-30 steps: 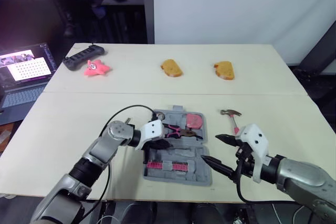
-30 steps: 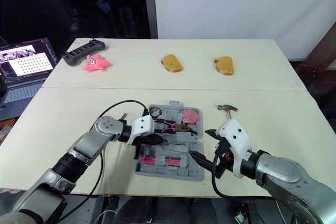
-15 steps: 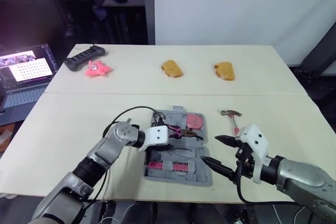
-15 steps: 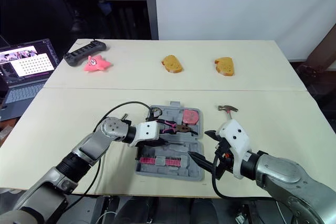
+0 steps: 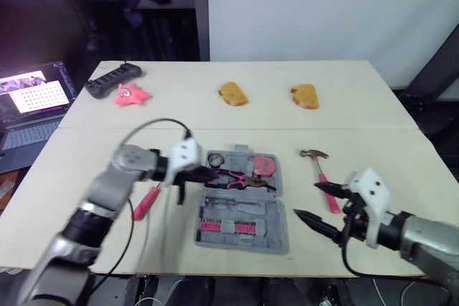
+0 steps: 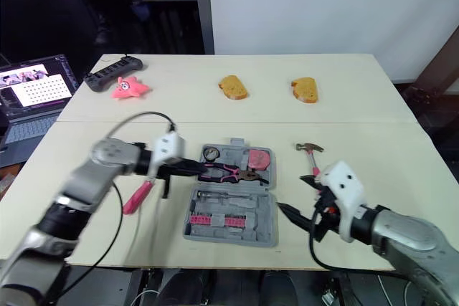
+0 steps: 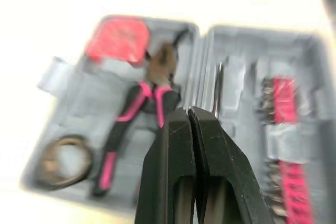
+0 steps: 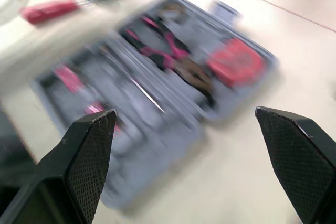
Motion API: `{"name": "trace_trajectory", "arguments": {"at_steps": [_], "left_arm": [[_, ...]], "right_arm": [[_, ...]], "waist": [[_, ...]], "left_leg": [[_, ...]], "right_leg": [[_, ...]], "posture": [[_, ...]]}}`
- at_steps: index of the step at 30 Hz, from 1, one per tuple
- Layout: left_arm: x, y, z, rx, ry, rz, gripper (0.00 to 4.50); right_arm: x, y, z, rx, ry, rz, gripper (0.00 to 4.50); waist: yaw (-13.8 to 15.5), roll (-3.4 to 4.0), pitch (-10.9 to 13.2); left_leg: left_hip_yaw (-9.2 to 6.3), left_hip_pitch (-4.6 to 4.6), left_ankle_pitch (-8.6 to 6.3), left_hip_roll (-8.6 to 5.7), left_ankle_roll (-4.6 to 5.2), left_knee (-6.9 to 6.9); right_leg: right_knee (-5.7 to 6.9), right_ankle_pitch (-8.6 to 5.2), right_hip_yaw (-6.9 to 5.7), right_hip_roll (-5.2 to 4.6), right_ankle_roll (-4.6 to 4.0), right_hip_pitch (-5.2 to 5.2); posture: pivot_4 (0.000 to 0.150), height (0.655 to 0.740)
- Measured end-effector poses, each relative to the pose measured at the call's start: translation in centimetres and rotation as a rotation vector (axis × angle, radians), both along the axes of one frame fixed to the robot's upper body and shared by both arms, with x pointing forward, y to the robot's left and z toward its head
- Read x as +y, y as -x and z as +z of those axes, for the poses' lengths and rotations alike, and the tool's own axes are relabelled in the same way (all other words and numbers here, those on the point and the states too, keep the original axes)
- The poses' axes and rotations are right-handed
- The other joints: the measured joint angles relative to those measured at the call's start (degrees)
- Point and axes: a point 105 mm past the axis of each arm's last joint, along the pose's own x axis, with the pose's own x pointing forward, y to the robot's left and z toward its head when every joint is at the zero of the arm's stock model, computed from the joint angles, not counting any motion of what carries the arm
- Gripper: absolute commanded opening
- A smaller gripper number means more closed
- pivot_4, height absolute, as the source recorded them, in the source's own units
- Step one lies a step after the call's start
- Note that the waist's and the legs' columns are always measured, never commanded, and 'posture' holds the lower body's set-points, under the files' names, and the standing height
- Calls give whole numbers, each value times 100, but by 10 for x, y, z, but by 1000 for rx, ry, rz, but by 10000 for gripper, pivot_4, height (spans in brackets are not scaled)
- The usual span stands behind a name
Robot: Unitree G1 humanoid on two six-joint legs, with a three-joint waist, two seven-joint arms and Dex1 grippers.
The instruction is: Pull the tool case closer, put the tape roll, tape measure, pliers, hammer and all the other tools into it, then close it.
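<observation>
We see the open grey tool case (image 5: 278,214) lying flat on the counter (image 5: 373,112) between the two grippers. The left gripper (image 7: 187,109) has its two black fingers pressed together with nothing between them. It hangs low over the case, its tips above the hinge line that parts the two halves. The pink-handled pliers (image 5: 240,178) lie in the case just ahead of those tips. The tape roll (image 5: 215,159) sits in the same half close beside the gripper, and the pink tape measure (image 5: 266,165) rests farther along, past the pliers' head. The row of pink bits (image 5: 224,226) fills the other half, nearer the counter's front edge. A pink-handled screwdriver (image 5: 145,203) lies on the counter on the left gripper's outer side, outside the case and apart from it.

The right gripper (image 5: 307,201) is spread wide and empty, just off the case's right edge and pointing toward it. The hammer (image 5: 323,172) lies on the counter outside the case, its pink handle just beside the right gripper's farther finger.
</observation>
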Motion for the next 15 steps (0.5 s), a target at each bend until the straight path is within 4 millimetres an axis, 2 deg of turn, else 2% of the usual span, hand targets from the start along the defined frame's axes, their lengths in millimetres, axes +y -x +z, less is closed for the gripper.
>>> {"name": "trace_trajectory", "arguments": {"at_steps": [2,3,4,5,6,7,11,12,15], "left_arm": [[20,6,7,29,26,39,880],[37,11,5,60,38,82,3177],[59,16,-3,90,21,144,6113],[93,23,-15,136,-21,244,9258],[121,29,-25,176,-47,336,14340],[140,33,-31,196,-53,402,18743],[201,50,-44,197,-61,616,40607],[212,54,-46,195,-56,661,44751],[235,64,-54,182,-63,744,44751]], "right_arm": [[-12,2,-3,6,19,-22,45000],[-19,4,-3,-7,35,-29,45000],[-27,6,-3,-13,58,-43,45000],[-40,9,-6,-14,85,-76,45000],[-54,13,-10,-2,105,-115,45000],[-65,17,-14,14,118,-147,45000],[-95,32,-22,29,181,-189,45000],[-102,34,-24,33,191,-202,45000],[-118,37,-25,31,209,-233,45000]], "waist": [[3,10,1],[-21,14,0],[-48,17,0],[-103,17,0],[-115,15,2],[-111,15,2],[-83,15,3],[-86,15,3],[-100,15,3]], "left_leg": [[2,0,0,0,0,-1],[7,3,-1,1,1,-2],[10,7,-4,2,7,-6],[11,11,-6,3,9,-17],[16,11,-6,5,9,-22],[16,11,-6,6,9,-22],[18,9,-7,15,7,-22],[19,9,-7,16,6,-22],[25,9,-8,18,5,-26]], "right_leg": [[0,0,1,0,0,1],[0,0,7,0,0,0],[0,-1,12,4,-1,-2],[-1,-1,15,7,-2,-2],[-5,-1,19,11,-3,-7],[-5,-1,19,11,-3,-5],[-18,-1,31,7,-3,1],[-20,-1,35,7,-3,1],[-22,-1,43,7,-3,-4]], "posture": [[1500,7400],[1500,7400],[1500,7400],[1500,7400],[1500,7400],[1500,7400],[1500,7400],[1500,7400],[1500,7400]]}}
